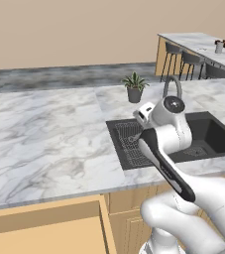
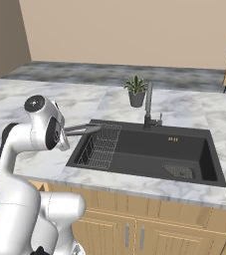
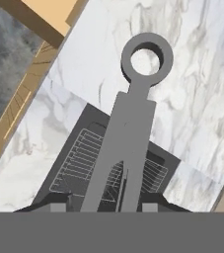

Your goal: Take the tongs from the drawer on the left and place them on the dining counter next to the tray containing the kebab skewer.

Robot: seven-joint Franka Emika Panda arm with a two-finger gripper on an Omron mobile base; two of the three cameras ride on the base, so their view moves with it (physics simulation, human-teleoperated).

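Legible text: none in any of the three views.
Labels and brands: none legible on the tongs (image 3: pixel 128 143), the sink (image 2: pixel 154 149) or the arm's white casings.
Numbers and signs: none legible on the marble worktop (image 1: pixel 44 129) or the cabinet fronts (image 2: pixel 149 231).
Two small orange marks: on the sink's back wall (image 2: pixel 172 139), too small to tell whether they are characters.
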